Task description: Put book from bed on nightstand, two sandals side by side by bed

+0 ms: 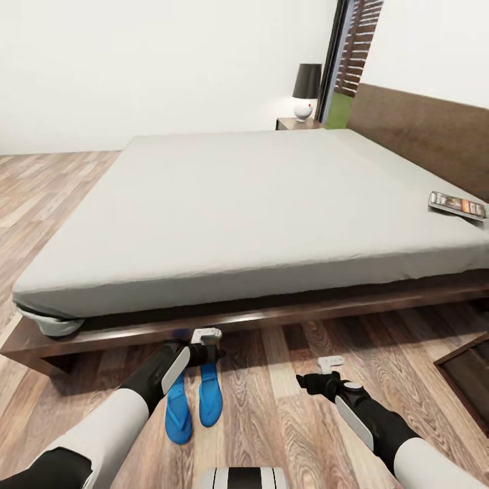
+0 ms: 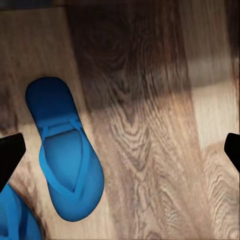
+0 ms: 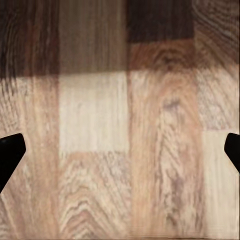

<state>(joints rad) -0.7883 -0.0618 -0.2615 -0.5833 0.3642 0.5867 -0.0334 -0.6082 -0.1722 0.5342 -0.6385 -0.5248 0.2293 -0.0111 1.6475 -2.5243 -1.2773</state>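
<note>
Two bright blue sandals (image 1: 195,402) lie side by side on the wood floor (image 1: 285,421) just below your left gripper (image 1: 206,334), flat-soled, heels toward the bed (image 1: 238,204). That gripper hangs above them spread wide and empty. Your right gripper (image 1: 331,363), just as wide and empty, hovers over bare planks. The book (image 1: 457,204), dark with an orange band, rests on the mattress well beyond your right gripper, near the headboard (image 1: 421,132).

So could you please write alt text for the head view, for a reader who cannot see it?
Two blue sandals lie side by side on the wood floor beside a low bed, just under the robot's left hand. The right hand hovers over bare floor, and a book lies on the mattress near the headboard.
</note>
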